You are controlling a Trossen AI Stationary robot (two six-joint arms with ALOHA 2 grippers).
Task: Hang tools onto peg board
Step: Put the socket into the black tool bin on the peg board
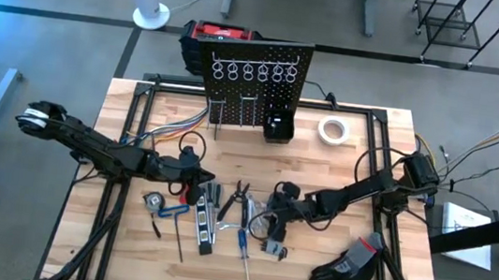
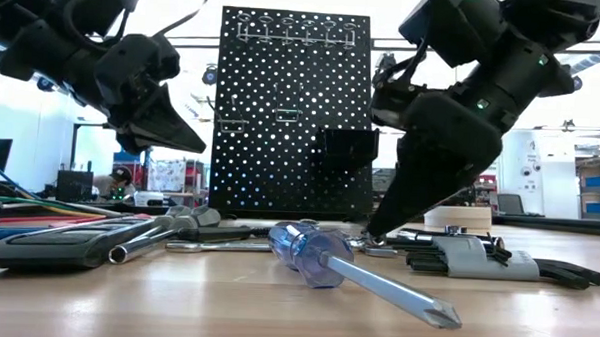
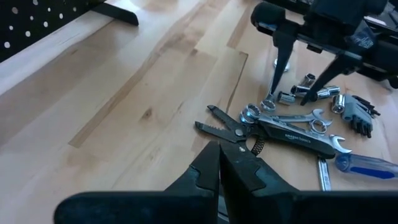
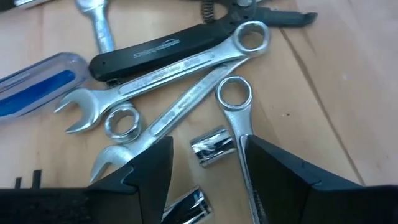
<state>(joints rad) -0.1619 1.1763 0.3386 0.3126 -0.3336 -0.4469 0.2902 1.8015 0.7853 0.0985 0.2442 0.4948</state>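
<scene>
between right end effector (image 4: 205,163) fingers: one wrench (image 4: 168,68), two sockets (image 4: 211,149).

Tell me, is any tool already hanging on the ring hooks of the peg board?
No; in the high view the silver ring hooks on the peg board are all bare.

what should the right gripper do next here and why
Probably lower a little and close on the wrench. The right gripper hangs open just above the tool pile, and that wrench's shank runs up between its fingers, ring end free. The left gripper waits shut nearby, and the peg board hooks look empty.
</scene>
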